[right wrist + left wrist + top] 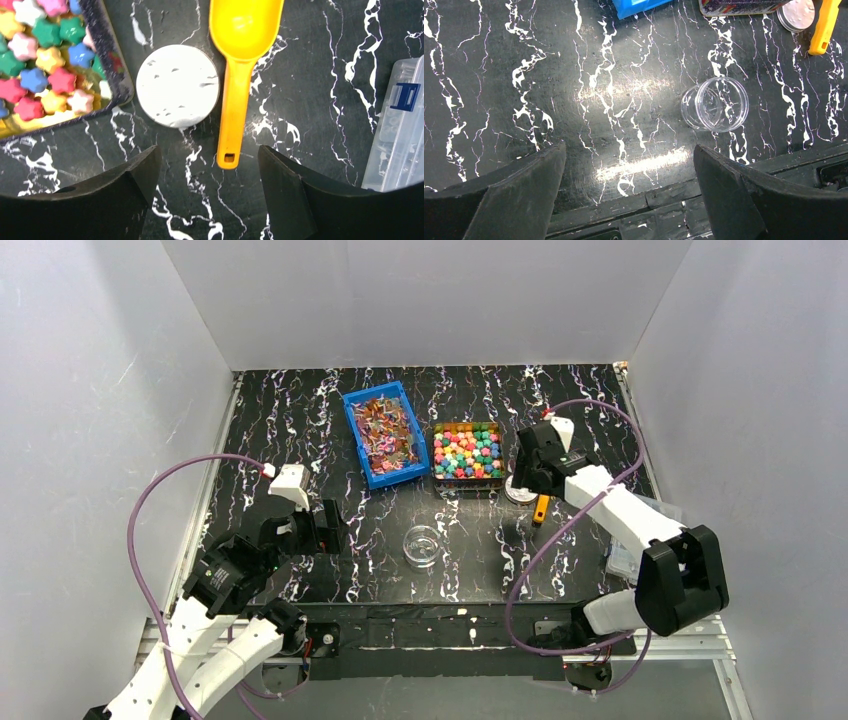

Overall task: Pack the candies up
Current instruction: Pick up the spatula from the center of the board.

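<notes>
The candies [468, 451] fill a dark tray at the table's middle back; they also show at the top left of the right wrist view [45, 65]. A clear round jar [422, 545] stands empty in front, and shows in the left wrist view [716, 104]. A white round lid [177, 86] and a yellow scoop [240, 60] lie right of the tray. My right gripper [207, 160] is open and empty, just above the scoop's handle end. My left gripper [629, 160] is open and empty, left of the jar.
A blue bin [385, 433] of wrapped sweets stands left of the candy tray. A clear plastic box [400, 130] lies at the right edge. White walls enclose the black marbled table [300, 420].
</notes>
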`<state>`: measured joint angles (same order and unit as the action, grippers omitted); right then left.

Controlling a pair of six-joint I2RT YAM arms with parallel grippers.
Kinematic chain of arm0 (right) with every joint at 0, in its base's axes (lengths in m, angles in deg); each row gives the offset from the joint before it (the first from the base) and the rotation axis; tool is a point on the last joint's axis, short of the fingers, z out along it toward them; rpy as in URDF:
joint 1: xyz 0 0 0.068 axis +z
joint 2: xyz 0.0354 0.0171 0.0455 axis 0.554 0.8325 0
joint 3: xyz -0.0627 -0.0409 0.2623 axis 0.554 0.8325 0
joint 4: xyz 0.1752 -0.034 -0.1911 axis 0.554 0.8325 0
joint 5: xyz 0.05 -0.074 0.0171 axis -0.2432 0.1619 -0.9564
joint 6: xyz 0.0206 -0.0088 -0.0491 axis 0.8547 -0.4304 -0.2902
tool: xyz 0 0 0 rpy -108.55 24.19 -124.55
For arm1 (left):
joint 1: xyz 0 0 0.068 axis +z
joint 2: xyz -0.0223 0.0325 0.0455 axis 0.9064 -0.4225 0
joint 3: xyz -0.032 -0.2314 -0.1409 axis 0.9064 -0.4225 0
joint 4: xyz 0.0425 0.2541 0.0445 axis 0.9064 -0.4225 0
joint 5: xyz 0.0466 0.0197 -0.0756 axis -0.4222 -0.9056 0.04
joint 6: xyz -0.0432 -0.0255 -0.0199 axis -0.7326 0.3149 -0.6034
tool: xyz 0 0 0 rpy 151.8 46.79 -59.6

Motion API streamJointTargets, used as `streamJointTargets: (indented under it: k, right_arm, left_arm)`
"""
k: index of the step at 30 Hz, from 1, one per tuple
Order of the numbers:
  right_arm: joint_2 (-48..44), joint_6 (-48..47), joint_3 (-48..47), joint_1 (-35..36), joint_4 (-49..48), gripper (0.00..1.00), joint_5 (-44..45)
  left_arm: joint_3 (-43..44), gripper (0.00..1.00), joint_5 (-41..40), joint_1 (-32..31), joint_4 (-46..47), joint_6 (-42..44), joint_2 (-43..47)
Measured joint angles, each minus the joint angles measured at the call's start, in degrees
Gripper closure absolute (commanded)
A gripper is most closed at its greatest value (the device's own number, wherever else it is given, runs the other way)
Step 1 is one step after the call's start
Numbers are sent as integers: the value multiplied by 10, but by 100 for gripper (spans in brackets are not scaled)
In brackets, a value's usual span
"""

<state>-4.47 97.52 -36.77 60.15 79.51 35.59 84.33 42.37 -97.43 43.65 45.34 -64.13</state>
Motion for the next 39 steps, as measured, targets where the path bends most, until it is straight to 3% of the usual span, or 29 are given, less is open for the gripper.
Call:
streamJointTargets:
  k: [5,25,32,35,39]
  right_arm:
    - [10,-12,17,-68,-42,26,-31]
    - [107,-24,29,-127,-132,43,-78]
    - [147,-26,29,-145,-163,58,-79]
    - [149,-28,32,-146,-174,77,-79]
    - [149,-31,36,-149,-187,88,-78]
  left_arm:
    - [0,1,0,0,0,0,-3]
    - [0,1,0,0,0,0,-19]
    - [0,1,0,0,0,2,-23]
    - [0,1,0,0,0,2,-24]
    - [0,1,0,0,0,2,-25]
